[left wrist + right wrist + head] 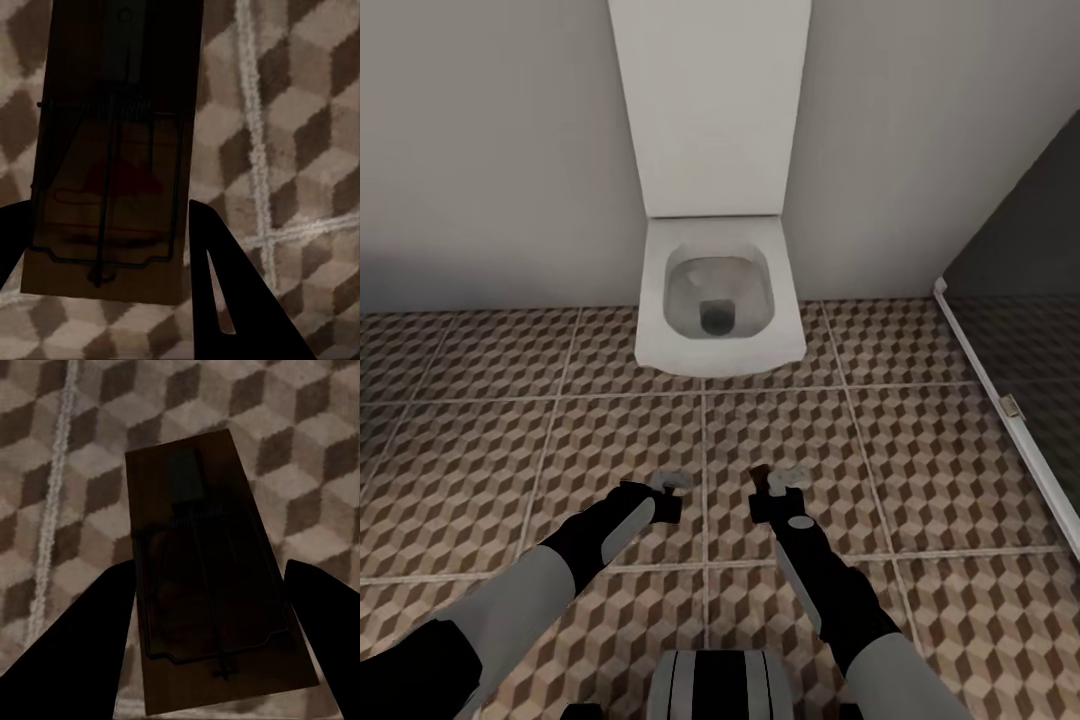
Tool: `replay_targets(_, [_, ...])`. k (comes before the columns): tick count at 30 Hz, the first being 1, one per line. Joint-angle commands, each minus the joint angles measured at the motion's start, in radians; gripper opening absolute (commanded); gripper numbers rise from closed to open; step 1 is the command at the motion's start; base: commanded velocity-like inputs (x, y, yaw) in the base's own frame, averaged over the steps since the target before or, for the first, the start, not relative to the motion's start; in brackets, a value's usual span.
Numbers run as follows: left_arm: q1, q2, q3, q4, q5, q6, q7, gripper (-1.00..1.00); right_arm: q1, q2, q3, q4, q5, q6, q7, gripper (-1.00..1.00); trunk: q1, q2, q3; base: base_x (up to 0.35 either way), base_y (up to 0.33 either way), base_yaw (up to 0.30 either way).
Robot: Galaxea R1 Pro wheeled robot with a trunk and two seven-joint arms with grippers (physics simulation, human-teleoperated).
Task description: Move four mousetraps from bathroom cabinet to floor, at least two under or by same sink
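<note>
Each of my grippers holds one mousetrap over the bathroom floor (480, 420) of cube-patterned tiles. In the left wrist view a brown wooden mousetrap (112, 187) with a dark wire spring sits between the fingers of my left gripper (109, 206), which is shut on it. My right gripper (210, 566) is shut on another mousetrap (210, 600). In the head view the left gripper (665, 497) and right gripper (775, 492) hang side by side just above the tiles, in front of a toilet. The cabinet and the bathroom sink are out of view.
A white wall-hung toilet (710, 300) with its lid up stands straight ahead against the grey wall. A dark glass partition (1020, 300) with a white bottom rail runs along the right. Open tiled floor lies to the left and around both arms.
</note>
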Motion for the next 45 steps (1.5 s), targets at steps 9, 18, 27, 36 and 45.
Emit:
replay_targets(9, [-0.001, 0.001, -0.007, -0.001, 0.007, 0.002, 0.008, -1.00, 0.000, 0.000, 0.018, -0.001, -0.002, 0.006, -0.008, -1.00, 0.000, 0.000, -0.001, 0.175, 0.005, 0.000])
replay_targets(18, [-0.001, 0.001, -0.007, -0.001, 0.007, 0.001, 0.008, -1.00, 0.000, 0.000, 0.019, -0.001, -0.002, 0.006, -0.008, -1.00, 0.000, 0.000, -0.001, 0.116, 0.000, 0.000])
replay_targets(27, [-0.001, 0.001, -0.007, -0.001, 0.007, 0.001, 0.008, -1.00, 0.000, 0.000, 0.019, -0.001, -0.002, 0.007, -0.008, -1.00, 0.012, -0.021, -0.010, 0.004, 0.000, 0.000])
replay_targets(36, [-0.001, -0.001, -0.007, 0.002, 0.008, 0.001, 0.008, -1.00, 0.000, 0.000, 0.019, -0.001, -0.003, 0.007, -0.008, -1.00, 0.046, -0.084, -0.043, 0.000, 0.000, 0.000])
replay_targets(45, [-0.001, -0.001, -0.007, 0.002, 0.007, 0.001, 0.008, -1.00, 0.000, 0.000, 0.019, -0.001, -0.003, 0.007, -0.008, -1.00, 0.077, -0.140, -0.084, 0.000, 0.000, 0.000])
